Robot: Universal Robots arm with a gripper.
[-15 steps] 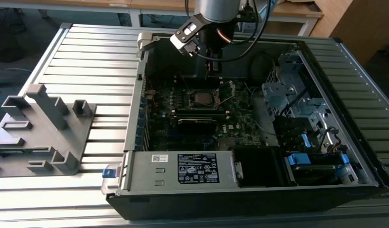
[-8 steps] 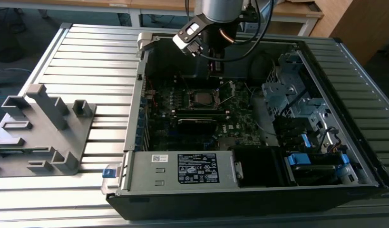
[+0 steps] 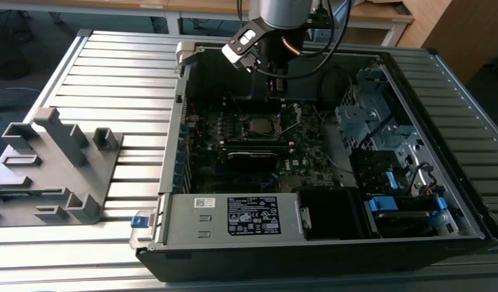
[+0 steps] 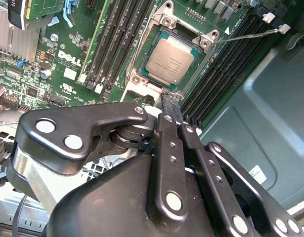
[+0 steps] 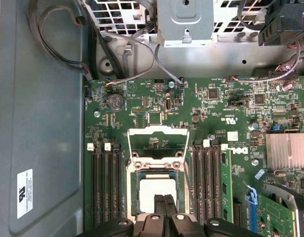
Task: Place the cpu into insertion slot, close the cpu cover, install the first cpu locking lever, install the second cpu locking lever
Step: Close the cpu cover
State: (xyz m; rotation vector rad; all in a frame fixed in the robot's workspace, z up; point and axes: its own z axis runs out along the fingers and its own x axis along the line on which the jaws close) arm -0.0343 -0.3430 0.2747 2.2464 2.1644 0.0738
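The table point(image 3: 111, 67) under me is ribbed grey metal. An open computer case point(image 3: 314, 258) lies flat on it. A grey moulded stand point(image 3: 62, 158) sits beside the case, on the exterior view's left.

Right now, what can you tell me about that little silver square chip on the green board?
The cpu is a flat square chip with a dull silver-grey metal top bearing faint print. It lies level in the insertion slot, uncovered: the cpu cover stands swung open beside it. The gripper hovers by one edge; it is not touching the chip.
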